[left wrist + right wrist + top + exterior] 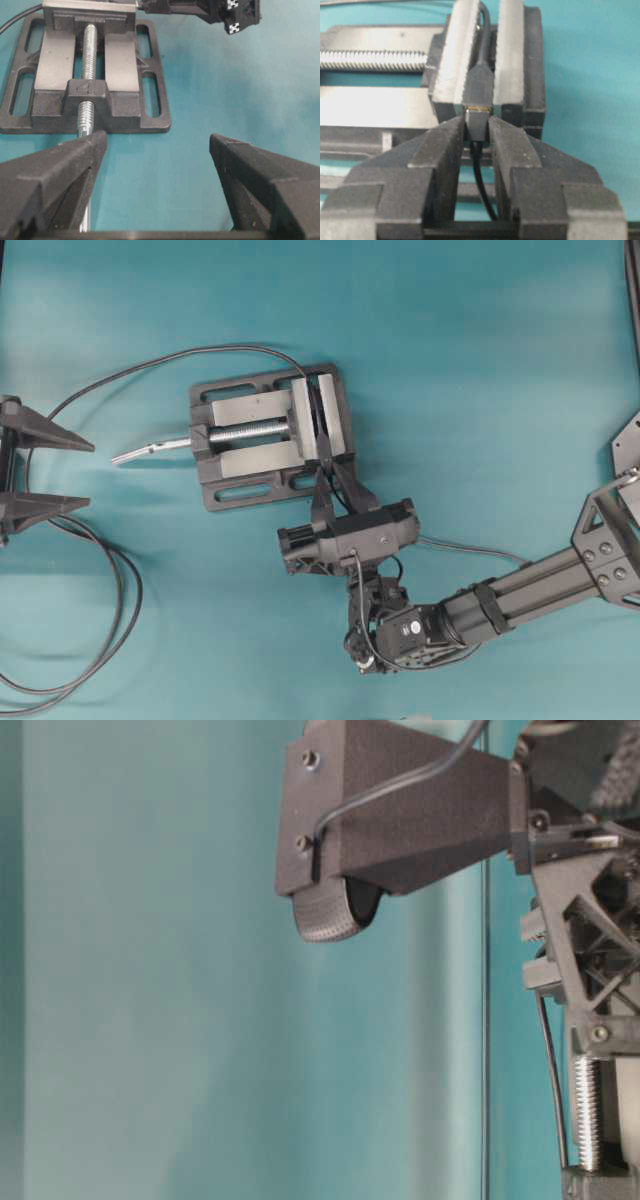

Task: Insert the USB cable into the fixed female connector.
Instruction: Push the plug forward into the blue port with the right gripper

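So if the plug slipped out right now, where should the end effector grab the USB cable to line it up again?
On the black plug body of the USB cable, pinched across its two flat sides, as the right end effector holds it now. Come from the open end of the vise, in line with the fixed female connector, so the metal tip points straight in.

A teal surface (480,360) is seen filling the whole view, evenly lit, with soft shadows cast across it.
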`<state>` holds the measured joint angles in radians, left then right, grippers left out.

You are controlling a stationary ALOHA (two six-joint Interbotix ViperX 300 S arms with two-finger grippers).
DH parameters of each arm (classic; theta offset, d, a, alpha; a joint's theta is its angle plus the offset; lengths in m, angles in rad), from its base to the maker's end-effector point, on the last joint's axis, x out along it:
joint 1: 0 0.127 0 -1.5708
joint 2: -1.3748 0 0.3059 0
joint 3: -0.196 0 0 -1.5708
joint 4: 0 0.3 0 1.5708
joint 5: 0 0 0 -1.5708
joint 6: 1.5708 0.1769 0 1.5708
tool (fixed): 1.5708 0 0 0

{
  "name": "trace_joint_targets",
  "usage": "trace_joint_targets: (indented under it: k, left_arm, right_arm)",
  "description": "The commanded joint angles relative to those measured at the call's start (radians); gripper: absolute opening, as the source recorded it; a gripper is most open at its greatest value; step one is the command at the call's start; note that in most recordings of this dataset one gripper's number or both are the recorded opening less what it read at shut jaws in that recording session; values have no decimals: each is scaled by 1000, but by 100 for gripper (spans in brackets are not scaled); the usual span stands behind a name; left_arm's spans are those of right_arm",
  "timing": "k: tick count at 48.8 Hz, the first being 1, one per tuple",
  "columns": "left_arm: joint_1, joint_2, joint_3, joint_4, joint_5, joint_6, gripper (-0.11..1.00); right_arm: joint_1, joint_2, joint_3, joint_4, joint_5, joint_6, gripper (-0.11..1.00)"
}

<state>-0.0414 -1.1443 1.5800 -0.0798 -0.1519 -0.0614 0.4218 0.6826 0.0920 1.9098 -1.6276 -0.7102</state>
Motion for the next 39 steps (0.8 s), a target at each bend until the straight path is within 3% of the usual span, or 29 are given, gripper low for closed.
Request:
trace_joint_targets:
  k: [1,18,39]
  left_arm:
    - [2,11,-12,3,-8,-8,99]
    - [2,11,-12,3,-8,-8,99]
    - [2,11,-12,3,-8,-8,99]
  right_arm:
    - [-114,-54,2,-18,-5,-2,20]
    - [-163,-52,-3,-52,3,0,20]
    - [-166,-51,-6,-52,3,-2,20]
